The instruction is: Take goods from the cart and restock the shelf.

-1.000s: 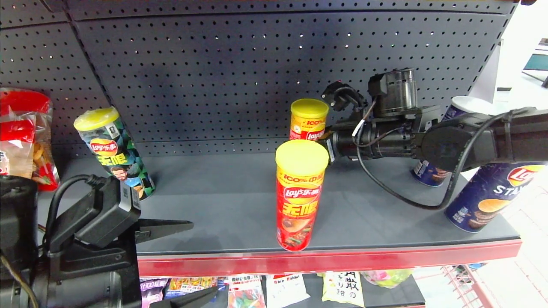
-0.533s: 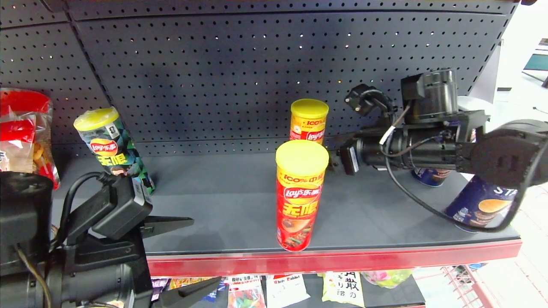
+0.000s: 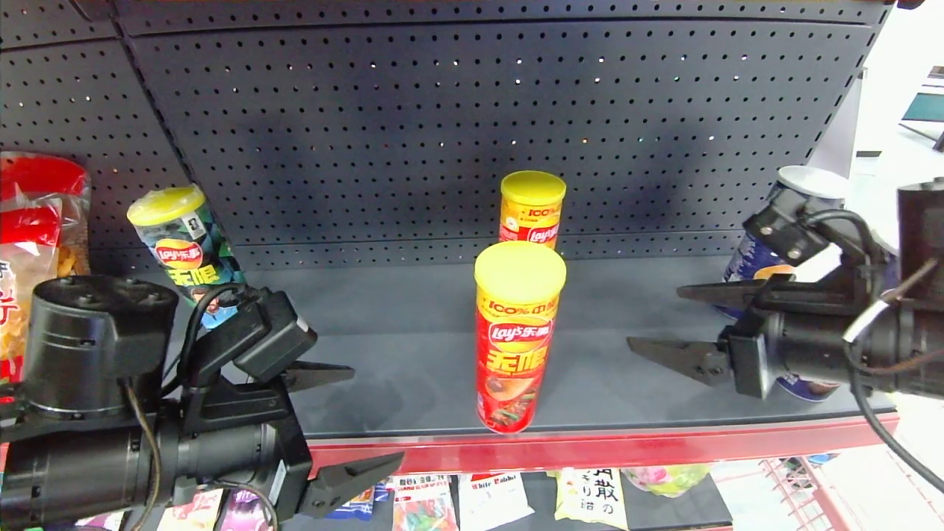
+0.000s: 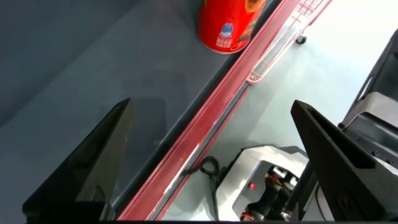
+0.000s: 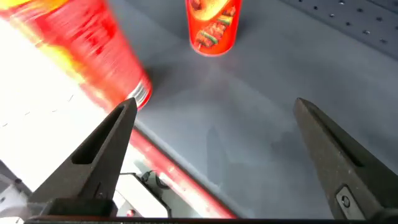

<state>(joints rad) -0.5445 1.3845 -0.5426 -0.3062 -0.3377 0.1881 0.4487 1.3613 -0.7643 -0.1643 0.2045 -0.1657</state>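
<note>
The shelf (image 3: 413,346) takes up most of what I see from here: a dark grey deck with a red front lip (image 3: 590,446) and a perforated back panel (image 3: 442,110) rising behind it. The two arms come in low at either end. The left gripper (image 3: 376,414) hangs at the front edge on the left, one finger over the deck and the other below the lip, its jaws spread wide with nothing between them; the left wrist view shows the same wide gap (image 4: 211,104). The right gripper (image 3: 653,317) sits over the right part of the deck, pointing inward, its jaws likewise parted and empty (image 5: 214,102).

Between them stands the front red can (image 3: 516,339), upright with a yellow lid, close to the lip and well apart from both grippers (the right wrist view catches it as a blur (image 5: 81,50)). Straight behind it, against the back panel, the rear red can (image 3: 531,206) stands upright too. At the far left a green-and-black can (image 3: 193,251) leans at a tilt against the panel. On the right a blue can with a white lid (image 3: 782,221) stands at the back, and a second blue can (image 3: 804,385) is mostly hidden behind the right arm.

A red snack bag (image 3: 37,221) sits at the left edge. Small packets (image 3: 487,498) hang below the deck, and a bit of pink wire frame (image 3: 796,479) shows at the lower right; whether it is the cart I cannot tell.
</note>
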